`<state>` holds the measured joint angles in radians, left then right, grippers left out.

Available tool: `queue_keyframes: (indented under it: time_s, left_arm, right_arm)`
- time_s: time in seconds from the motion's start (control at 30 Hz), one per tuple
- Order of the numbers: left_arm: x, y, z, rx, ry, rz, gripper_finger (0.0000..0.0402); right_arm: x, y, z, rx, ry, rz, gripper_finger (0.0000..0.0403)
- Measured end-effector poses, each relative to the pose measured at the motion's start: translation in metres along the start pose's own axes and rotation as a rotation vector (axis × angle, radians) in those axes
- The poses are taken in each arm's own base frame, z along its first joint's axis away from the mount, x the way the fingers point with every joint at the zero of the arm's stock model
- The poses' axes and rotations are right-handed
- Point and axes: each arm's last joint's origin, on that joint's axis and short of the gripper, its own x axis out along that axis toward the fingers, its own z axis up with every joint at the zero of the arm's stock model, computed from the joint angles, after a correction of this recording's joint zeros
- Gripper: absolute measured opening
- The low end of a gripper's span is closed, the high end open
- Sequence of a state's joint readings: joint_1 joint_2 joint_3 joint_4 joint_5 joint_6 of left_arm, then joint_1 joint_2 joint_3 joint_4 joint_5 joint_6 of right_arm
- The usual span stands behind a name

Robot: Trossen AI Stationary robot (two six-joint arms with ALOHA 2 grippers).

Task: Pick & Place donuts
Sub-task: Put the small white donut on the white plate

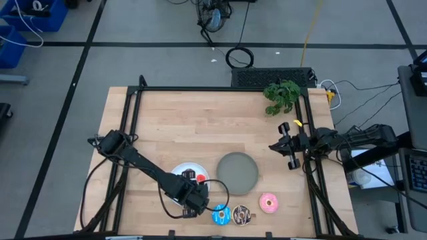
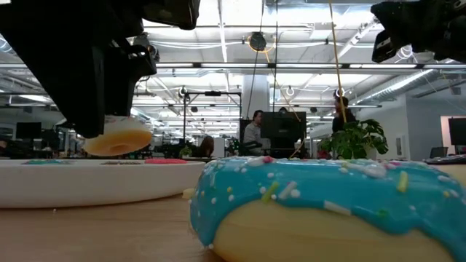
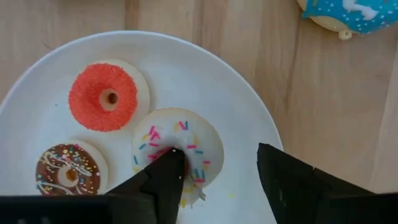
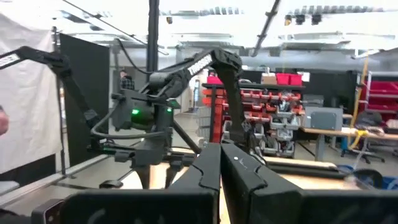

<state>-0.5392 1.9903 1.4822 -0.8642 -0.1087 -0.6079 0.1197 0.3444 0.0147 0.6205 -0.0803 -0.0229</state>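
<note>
My left gripper (image 3: pixel 217 150) (image 1: pixel 197 200) points down over the near edge of the white plate (image 3: pixel 217 81) (image 1: pixel 179 171), open. A tiny whitish donut with sprinkles (image 3: pixel 180 146) (image 2: pixel 116 138) lies under one of its fingers. A tiny red donut (image 3: pixel 109 96) and a tiny brown one (image 3: pixel 67 171) lie flat on the plate. Three larger donuts rest on the table near its front edge: blue (image 1: pixel 221 215) (image 2: pixel 328 196), dark brown (image 1: pixel 241 215) and pink (image 1: pixel 268 203). My right gripper (image 4: pixel 221 155) (image 1: pixel 277 145) moves, shut, over the table's right part. My left gripper comes from above, and one fingertip (image 3: pixel 169 163) stands in the whitish donut's hole (image 3: pixel 163 150). The other finger (image 3: pixel 280 174) stands off the donut's rim, over the plate's edge. In the low view the donut shows just above the plate's rim; whether it rests on the plate, I cannot tell.
A round grey plate (image 1: pixel 237 172) lies right of the white plate. A green plant (image 1: pixel 281 97) stands at the far right corner. The wooden table's far half shows bare wood. People sit at desks in the room behind the table.
</note>
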Motion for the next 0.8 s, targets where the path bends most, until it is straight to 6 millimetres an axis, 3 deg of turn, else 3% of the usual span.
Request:
queue_keyframes:
  time_s: [0.17, 0.33, 0.67, 0.8]
  left_arm:
    - [0.000, 0.001, 0.000, 0.003, -0.010, 0.021, 0.0193]
    - [0.000, 0.004, -0.002, 0.023, 0.004, 0.061, 0.0187]
    - [0.000, 0.005, -0.004, 0.016, 0.016, 0.089, 0.0186]
    - [0.000, 0.005, -0.004, -0.004, 0.013, 0.088, 0.0186]
  right_arm:
    - [0.007, 0.007, -0.002, -0.019, -0.001, 0.053, 0.0000]
    - [0.021, 0.015, -0.021, -0.003, 0.187, 0.056, 0.0000]
    - [0.101, 0.053, -0.013, -0.116, 0.318, 0.019, 0.0000]
    - [0.125, 0.069, -0.029, -0.118, 0.383, -0.040, 0.0000]
